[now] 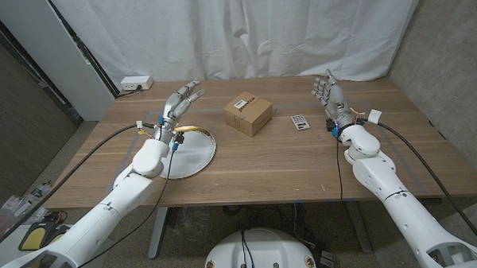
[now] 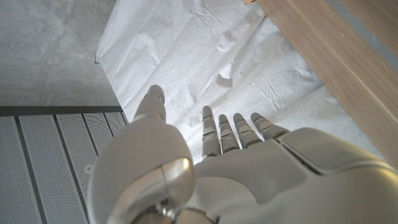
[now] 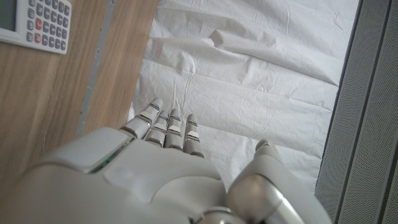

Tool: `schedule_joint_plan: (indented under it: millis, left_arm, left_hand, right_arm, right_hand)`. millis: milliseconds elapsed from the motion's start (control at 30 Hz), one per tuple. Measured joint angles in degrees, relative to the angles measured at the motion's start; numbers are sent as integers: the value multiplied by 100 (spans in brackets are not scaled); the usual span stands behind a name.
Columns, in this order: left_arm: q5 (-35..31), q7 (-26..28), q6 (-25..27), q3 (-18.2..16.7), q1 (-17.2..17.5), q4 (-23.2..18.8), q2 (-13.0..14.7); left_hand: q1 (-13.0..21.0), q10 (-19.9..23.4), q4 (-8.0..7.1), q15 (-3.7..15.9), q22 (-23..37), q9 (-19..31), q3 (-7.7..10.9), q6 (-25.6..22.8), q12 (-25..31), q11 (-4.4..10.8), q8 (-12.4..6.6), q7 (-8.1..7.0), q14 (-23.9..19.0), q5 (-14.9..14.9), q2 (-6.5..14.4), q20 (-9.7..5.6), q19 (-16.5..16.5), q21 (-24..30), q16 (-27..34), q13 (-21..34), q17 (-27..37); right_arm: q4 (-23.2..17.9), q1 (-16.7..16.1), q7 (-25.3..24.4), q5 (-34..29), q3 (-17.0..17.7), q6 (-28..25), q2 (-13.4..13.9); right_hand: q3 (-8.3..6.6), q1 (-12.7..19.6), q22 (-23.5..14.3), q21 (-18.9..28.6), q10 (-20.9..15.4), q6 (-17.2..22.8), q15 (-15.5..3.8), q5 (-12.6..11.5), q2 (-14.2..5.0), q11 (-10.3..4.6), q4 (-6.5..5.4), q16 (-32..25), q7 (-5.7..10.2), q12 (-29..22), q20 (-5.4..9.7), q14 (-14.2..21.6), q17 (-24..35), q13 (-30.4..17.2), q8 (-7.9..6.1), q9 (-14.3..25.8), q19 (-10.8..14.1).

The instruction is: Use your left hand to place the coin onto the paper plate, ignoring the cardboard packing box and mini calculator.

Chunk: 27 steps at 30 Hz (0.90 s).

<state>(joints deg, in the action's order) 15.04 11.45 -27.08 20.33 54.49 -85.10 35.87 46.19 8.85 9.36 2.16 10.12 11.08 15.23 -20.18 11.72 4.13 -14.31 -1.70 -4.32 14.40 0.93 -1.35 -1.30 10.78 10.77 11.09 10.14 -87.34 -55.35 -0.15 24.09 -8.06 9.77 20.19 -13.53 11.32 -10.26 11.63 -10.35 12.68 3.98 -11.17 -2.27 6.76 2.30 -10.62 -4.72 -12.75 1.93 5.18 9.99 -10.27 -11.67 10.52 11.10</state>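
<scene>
The paper plate lies on the wooden table left of centre. My left hand is raised above the plate's far rim, fingers spread, holding nothing; its fingers reach out straight toward the white curtain. A small yellowish streak sits at the plate's far rim by my left wrist; I cannot tell whether it is the coin. The cardboard box stands at the centre, and the mini calculator lies to its right. My right hand is held up empty with fingers apart beyond the calculator.
A white power block with a cable sits at the table's far left corner. A white curtain hangs behind the table. Bare wood stretches along the near edge between my arms.
</scene>
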Motion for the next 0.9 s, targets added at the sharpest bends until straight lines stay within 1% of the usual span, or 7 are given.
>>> schedule_joint_plan:
  millis: [167, 267, 367, 500, 633, 733, 900]
  left_arm:
    - [-242, 220, 95, -1, 53, -124, 44]
    - [-437, 388, 194, 0, 77, -183, 64]
    - [-649, 557, 299, 7, 128, -338, 113]
    - [-940, 808, 468, 35, 190, -525, 158]
    - [-1152, 997, 576, 48, 212, -588, 176]
    - [-1366, 1200, 704, 68, 267, -742, 204]
    - [-1657, 1447, 875, 94, 309, -870, 231]
  left_hand:
    - [207, 0, 44, -5, 0, 0, 44, -25, 0, 0, 0, -90, -5, 0, 38, 12, 10, 26, 0, 0, 0]
    - [515, -57, 82, -64, 0, 1, 82, -40, 0, -57, 15, -152, -101, -27, 3, 215, 44, 27, 0, 0, 0]
    - [664, -158, 59, -126, 16, 26, 105, -74, -3, -118, 40, -202, -59, -47, -35, 289, 41, 27, 0, -1, 0]
    - [843, -332, 37, -243, 16, 26, 127, -233, -51, -208, 39, -269, 59, -80, -60, 487, 73, 71, -40, 5, 0]
    - [1010, -527, 41, -276, 16, 26, 176, -489, -70, -239, -24, -325, 205, -88, -8, 536, 61, 71, -63, 27, 0]
    - [1092, -638, 18, -277, 16, 26, 200, -653, -92, -190, -54, -363, 304, -132, -12, 536, 61, 71, -63, 22, 0]
    - [1238, -748, 17, -232, 25, 26, 201, -793, -92, -176, -56, -299, 361, -132, -14, 536, 61, 71, -63, 8, 1]
  right_arm:
    - [26, 16, -6, -1, -6, 13, -12]
    - [34, 18, -9, -1, -6, 20, -16]
    - [37, 18, -20, -1, -5, 37, -17]
    - [39, 18, -38, -1, 4, 47, -20]
    - [47, 13, -45, 0, 11, 56, -23]
    - [54, 6, -49, 10, 15, 66, -27]
    - [56, -13, -60, 13, 19, 87, -38]
  right_hand:
    - [0, 0, 0, 0, 0, 0, 0, 0, 0, 0, 0, 0, 0, 0, 0, 0, 0, 0, 0, 0, 0]
    - [0, 0, 0, 0, 0, 0, 0, 0, 0, 0, 0, 0, 0, 0, 0, 0, 0, 0, 0, 0, 0]
    - [0, 0, 0, 0, 0, 0, 0, 0, 0, 0, 0, 0, 0, 0, 0, 0, 0, 0, 0, 0, 0]
    - [0, 0, 0, 0, 0, 0, 0, 38, 0, 0, -1, 0, 0, 0, 0, 0, 0, 0, 0, 0, 0]
    - [0, 0, 0, 0, -31, 26, 0, 38, 0, 31, -1, 0, 26, 0, 0, 0, 0, 0, 0, 0, 0]
    - [0, 0, 0, 0, -31, 26, 0, 38, 0, 31, -1, 0, 26, 0, 0, 0, 0, -23, 0, 0, 0]
    - [0, 0, 0, 0, -31, 26, 0, 37, 0, 31, -1, 0, 26, 0, 0, 0, 29, -30, 0, 0, -1]
